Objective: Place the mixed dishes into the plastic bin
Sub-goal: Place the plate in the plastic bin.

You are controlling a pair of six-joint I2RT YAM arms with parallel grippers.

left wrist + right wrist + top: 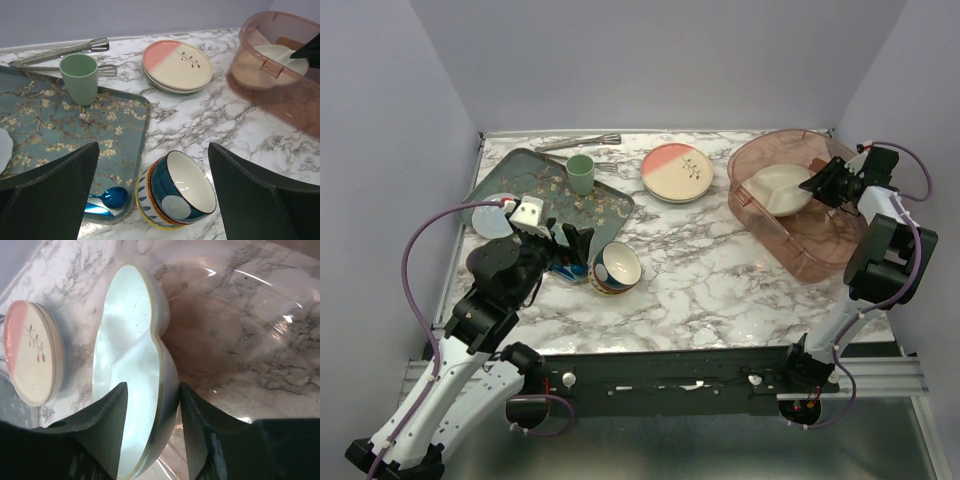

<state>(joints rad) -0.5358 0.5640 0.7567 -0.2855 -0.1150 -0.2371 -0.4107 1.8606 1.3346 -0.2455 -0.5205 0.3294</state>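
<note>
- The right hand (152, 387) is partly spread inside the large translucent pinkish-brown plastic bin (810, 250), which sits at the far right corner of the marble-patterned tabletop (720, 290).
- Its two fingers stand on either side of the rim of the round cream three-section plate (130, 340). Whether the pads press on it cannot be told.
- That plate is inside the bin, leaning against the wall on the left-hand side, with its sectioned face turned up.
- The left hand (572, 243) is spread wide and holds nothing. It hovers over the left part of the tabletop.
- Just beyond its fingers the dark-blue bowl (185, 190), cream inside, lies tilted on a stack of patterned dishes, just beside the near right corner of the rectangular dark-green floral tray (605, 205).
- The round pink-and-cream plate with a sprig (678, 172) tops a small stack near the middle of the far edge, between the tray and the bin.
- A mint-green cup (580, 173) stands upright on the tray's far edge.
- Metal tongs (578, 142) lie along the far edge.
</note>
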